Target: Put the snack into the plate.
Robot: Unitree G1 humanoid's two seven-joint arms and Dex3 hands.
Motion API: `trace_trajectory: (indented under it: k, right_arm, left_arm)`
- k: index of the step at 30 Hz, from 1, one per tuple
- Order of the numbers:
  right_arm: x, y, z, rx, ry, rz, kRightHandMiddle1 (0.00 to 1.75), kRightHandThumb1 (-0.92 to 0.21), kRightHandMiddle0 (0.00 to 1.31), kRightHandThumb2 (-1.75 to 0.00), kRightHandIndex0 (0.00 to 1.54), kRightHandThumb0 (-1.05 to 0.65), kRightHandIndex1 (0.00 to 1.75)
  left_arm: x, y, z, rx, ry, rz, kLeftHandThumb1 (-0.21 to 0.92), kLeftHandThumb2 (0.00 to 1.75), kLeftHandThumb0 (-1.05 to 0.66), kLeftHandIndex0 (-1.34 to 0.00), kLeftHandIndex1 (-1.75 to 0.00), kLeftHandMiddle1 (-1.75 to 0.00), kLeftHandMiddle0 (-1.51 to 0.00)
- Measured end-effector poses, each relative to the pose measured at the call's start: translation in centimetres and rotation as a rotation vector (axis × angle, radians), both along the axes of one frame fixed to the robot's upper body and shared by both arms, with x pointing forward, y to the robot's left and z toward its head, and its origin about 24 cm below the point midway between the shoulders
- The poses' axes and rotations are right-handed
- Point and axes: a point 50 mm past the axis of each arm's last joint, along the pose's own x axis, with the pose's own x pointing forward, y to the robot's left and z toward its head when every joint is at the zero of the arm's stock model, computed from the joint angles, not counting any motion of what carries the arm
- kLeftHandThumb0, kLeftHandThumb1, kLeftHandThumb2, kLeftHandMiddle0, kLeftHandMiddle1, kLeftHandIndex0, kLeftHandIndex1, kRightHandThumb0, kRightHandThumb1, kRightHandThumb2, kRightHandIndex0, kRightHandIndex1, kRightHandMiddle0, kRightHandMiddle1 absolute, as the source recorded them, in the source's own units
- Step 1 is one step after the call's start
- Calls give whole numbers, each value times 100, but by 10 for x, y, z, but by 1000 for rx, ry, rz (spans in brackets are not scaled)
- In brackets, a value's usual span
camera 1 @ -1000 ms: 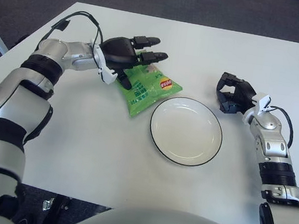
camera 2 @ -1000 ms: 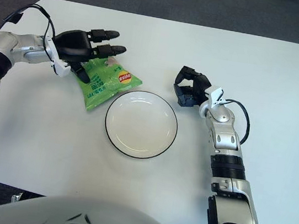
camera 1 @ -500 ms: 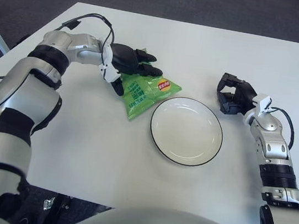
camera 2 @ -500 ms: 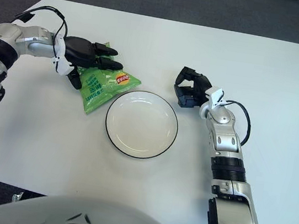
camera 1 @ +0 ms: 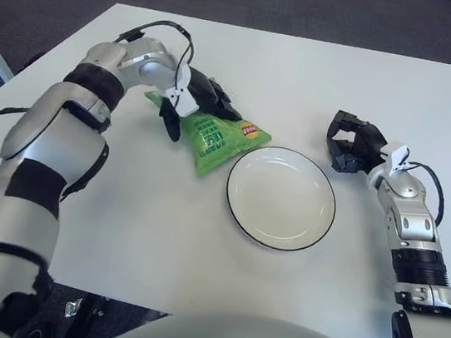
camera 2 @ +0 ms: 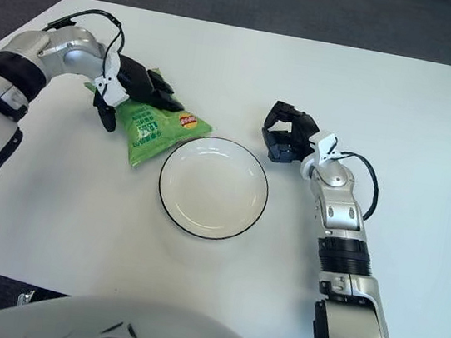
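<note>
The left robot hand [camera 1: 191,105] is pressing down on the far-left end of a green crinkled foil snack bag [camera 1: 217,138], its dark fingers [camera 2: 154,92] curling over the bag's top edge while the thumb is reaching along the left side, apparently to pinch the packet for lifting. The bag is lying flat on the white surface [camera 1: 142,224], just left of a round white plate with a thin black rim [camera 1: 280,198], its right corner nearly touching that rim; the short gap suggests only a brief carry to the right is needed. The plate is holding nothing. The right robot hand [camera 1: 353,143] is showing just beyond the plate's far-right edge, its fingers curled around nothing, seemingly kept clear of the drop zone.
</note>
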Motion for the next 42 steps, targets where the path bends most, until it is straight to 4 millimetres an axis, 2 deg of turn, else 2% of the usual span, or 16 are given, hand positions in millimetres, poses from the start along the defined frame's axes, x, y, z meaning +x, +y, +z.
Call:
trace_trajectory:
  k: [3, 6, 8, 10, 12, 13, 14, 15, 17, 18, 22, 26, 33, 42]
  right_arm:
    - [0, 0, 0, -1, 1, 0, 175, -41, 54, -120, 124, -45, 175]
    - [0, -1, 0, -2, 2, 3, 175, -42, 54, -120, 124, -45, 175]
    - [0, -1, 0, -3, 3, 5, 175, -42, 53, -119, 124, -45, 175]
    - [0, -1, 0, -3, 3, 6, 175, -42, 53, -119, 124, -45, 175]
    - [0, -1, 0, -4, 3, 6, 175, -43, 53, -119, 123, -45, 175]
    - [0, -1, 0, -4, 3, 6, 175, -43, 53, -119, 123, -45, 175]
    - [0, -1, 0, -5, 3, 5, 175, -43, 53, -118, 123, -45, 175]
    - [0, -2, 0, -5, 3, 5, 175, -43, 53, -118, 123, -45, 175]
    - [0, -2, 1, -4, -2, 4, 175, -43, 53, -118, 123, -45, 175]
    - [0, -2, 2, -4, -2, 3, 175, -43, 53, -118, 124, -45, 175]
    - [1, -2, 4, -2, -14, 3, 175, -43, 52, -118, 124, -45, 175]
    - [1, -2, 5, -2, -20, 4, 175, -44, 52, -117, 124, -45, 175]
    - [1, -2, 1, -4, -5, 9, 175, -44, 52, -116, 123, -45, 175]
    - [2, -3, -1, -5, 4, 9, 175, -45, 51, -116, 122, -44, 175]
  left_arm:
    - [-2, -3, -2, -5, -2, -9, 61, 54, -97, 0, -32, -96, -1]
    - [-4, -5, -5, -25, -9, -11, 64, 52, -97, 0, -39, -108, -2]
    - [-5, -5, -7, -50, -16, -7, 66, 50, -97, 0, -52, -124, -4]
    - [-5, -5, -10, -94, -36, -2, 70, 48, -96, 0, -79, -146, -10]
    - [-6, -5, -14, -140, -54, 5, 72, 46, -96, 0, -93, -154, -13]
    - [-6, -5, -16, -163, -62, 9, 72, 48, -92, 0, -106, -158, -17]
    - [-6, -5, -19, -186, -76, 14, 71, 55, -81, 0, -137, -166, -27]
    - [-5, -5, -20, -212, -92, 16, 71, 57, -78, -1, -144, -168, -30]
    - [-5, -5, -22, -269, -131, 22, 62, 83, -57, -26, -162, -172, -58]
    - [-4, -6, -23, -295, -150, 26, 61, 86, -53, -29, -165, -172, -63]
    - [-1, -5, -26, -407, -237, 58, 44, 113, -47, -49, -173, -174, -94]
    - [3, -2, -28, -528, -335, 104, 38, 123, -46, -55, -174, -175, -111]
    - [3, 7, -42, -720, -489, 181, 33, 130, -46, -60, -175, -175, -122]
    - [3, 17, -44, -829, -489, 273, 26, 138, -49, -65, -175, -175, -127]
